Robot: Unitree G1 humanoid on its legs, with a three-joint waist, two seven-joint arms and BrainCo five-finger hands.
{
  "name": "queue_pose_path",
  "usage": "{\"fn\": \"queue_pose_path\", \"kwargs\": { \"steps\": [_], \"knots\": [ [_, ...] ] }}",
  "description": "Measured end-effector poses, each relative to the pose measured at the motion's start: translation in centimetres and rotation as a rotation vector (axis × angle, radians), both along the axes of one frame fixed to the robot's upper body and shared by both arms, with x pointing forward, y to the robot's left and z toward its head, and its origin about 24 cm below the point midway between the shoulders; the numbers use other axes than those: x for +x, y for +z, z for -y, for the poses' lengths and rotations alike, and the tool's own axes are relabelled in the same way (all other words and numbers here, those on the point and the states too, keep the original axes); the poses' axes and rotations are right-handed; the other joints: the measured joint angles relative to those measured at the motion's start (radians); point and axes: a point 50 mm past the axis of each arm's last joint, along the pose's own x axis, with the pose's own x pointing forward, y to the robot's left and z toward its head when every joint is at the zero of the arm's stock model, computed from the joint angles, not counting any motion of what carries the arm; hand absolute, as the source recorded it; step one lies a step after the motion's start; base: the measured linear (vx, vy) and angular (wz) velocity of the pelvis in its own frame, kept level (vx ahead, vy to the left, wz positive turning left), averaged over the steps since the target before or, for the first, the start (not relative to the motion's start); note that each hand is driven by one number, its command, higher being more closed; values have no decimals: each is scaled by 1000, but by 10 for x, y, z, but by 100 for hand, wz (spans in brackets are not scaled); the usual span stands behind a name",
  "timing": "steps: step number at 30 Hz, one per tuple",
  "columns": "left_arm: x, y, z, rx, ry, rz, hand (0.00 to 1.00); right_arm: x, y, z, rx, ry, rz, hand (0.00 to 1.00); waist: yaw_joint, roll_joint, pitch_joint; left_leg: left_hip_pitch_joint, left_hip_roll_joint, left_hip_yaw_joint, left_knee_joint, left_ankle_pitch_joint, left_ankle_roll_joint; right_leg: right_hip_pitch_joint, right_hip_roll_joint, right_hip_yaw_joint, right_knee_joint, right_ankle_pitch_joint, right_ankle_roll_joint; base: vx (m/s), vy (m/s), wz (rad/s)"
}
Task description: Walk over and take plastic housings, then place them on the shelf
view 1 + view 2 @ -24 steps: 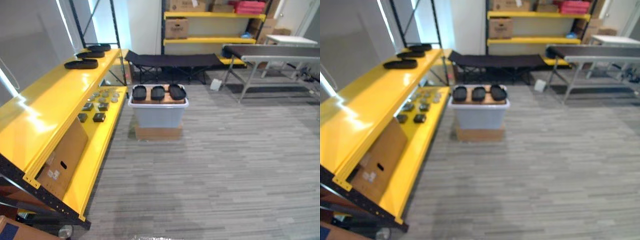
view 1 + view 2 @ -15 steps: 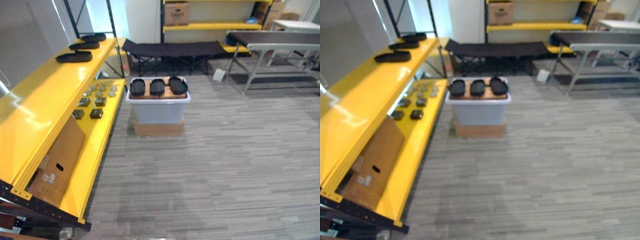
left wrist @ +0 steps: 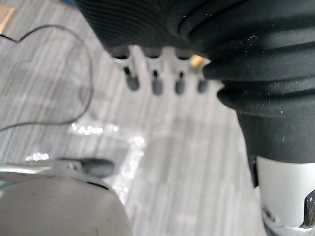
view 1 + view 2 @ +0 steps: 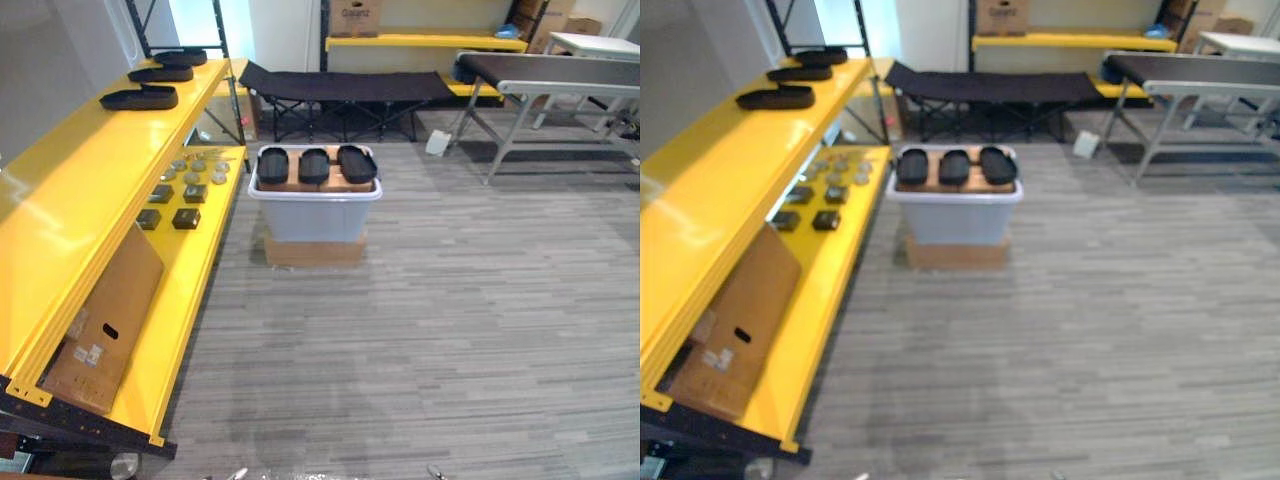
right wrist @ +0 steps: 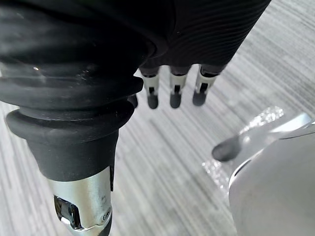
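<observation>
Three black plastic housings [image 4: 314, 165] lie side by side on a brown board on top of a grey bin [image 4: 314, 215], which stands on a flat cardboard box ahead on the floor. Three more black housings [image 4: 138, 98] rest at the far end of the yellow shelf's top deck [image 4: 80, 200] on the left. My left hand [image 3: 157, 83] hangs over the floor with relaxed fingers and holds nothing. My right hand [image 5: 174, 93] hangs the same way, also with nothing in it. Both are far from the bin.
The shelf's lower deck carries several small dark and round parts [image 4: 185, 192] and a leaning cardboard box [image 4: 105, 310]. A black folding cot [image 4: 345, 88] stands behind the bin and a grey table [image 4: 560, 72] at the back right. Open grey floor lies between me and the bin.
The whole picture has shifted: the camera has moved forward and tipped down, so the far shelves slide out at the top. The housings, bin and shelf have not moved.
</observation>
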Motion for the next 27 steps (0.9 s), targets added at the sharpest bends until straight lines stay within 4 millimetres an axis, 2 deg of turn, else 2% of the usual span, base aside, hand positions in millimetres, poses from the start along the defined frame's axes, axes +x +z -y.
{"fn": "queue_pose_path", "kwargs": {
  "steps": [4, 12, 15, 18, 22, 23, 24, 25, 26, 27],
  "knots": [
    [-2, 0, 1, -3, -4, -4, 0, -6, 0, 1, -6, 8, -13, 0, 1, 0, 0, 6, 2, 1, -4, 8, 11, 2, 3, -3, 4, -4, -4, -140, -53, -1],
    [-4, -1, 1, -2, -12, -10, 0, -24, -1, 4, -17, 30, -54, 0, 1, 0, -7, -22, 2, 12, -10, 7, 6, -22, -1, -21, -12, -13, -8, -82, -21, -4],
    [-4, 0, 1, 2, -30, -12, 0, -24, -1, 4, -18, 31, -56, 0, 1, -3, -11, -36, 3, 27, -10, -1, 9, -42, -2, -16, -13, -2, 3, 63, -2, -13],
    [-5, -1, 0, 2, -28, -15, 0, -26, -2, 4, -20, 48, -69, 0, 2, 1, -16, -28, 3, 54, -4, -2, 11, -41, 1, 3, -13, 11, -1, 154, -3, -18],
    [0, 0, 0, 1, -29, -3, 0, -17, -1, 3, -18, 52, -48, 0, 0, -3, -11, -5, 7, 60, -3, -9, 11, -30, 2, 9, 5, 13, -1, 91, -17, -13],
    [4, 0, 2, -5, -32, 4, 0, -11, 0, 6, -26, 55, -33, 0, 1, 13, 0, -9, 30, 65, 18, -37, 17, -72, 18, 10, 91, -1, 5, 21, 8, -25],
    [9, 0, 4, -10, -44, 13, 0, -1, 2, 9, -37, 61, -6, 0, 2, 34, 18, -7, 47, 81, 44, -59, 22, -144, 25, 14, 254, -36, 12, -5, 28, -29],
    [11, 0, 4, -10, -47, 17, 0, 3, 3, 12, -46, 63, 6, 0, 1, 35, 33, -2, 53, 87, 55, -67, 23, -193, 22, 15, 361, -53, 18, -46, 40, -27],
    [13, 1, 4, -8, -55, 20, 0, 9, 5, 11, -50, 64, 31, 0, -1, 26, 54, 8, 54, 103, 66, -78, 33, -291, 5, 13, 576, -65, 5, -2, 52, -20],
    [14, 2, -2, 7, -59, 17, 0, 8, 4, 7, -38, 58, 30, 0, -2, 10, 70, 37, 44, 107, 67, -91, 32, -357, -24, -7, 721, -99, -14, 11, 50, -19]
  ]
}}
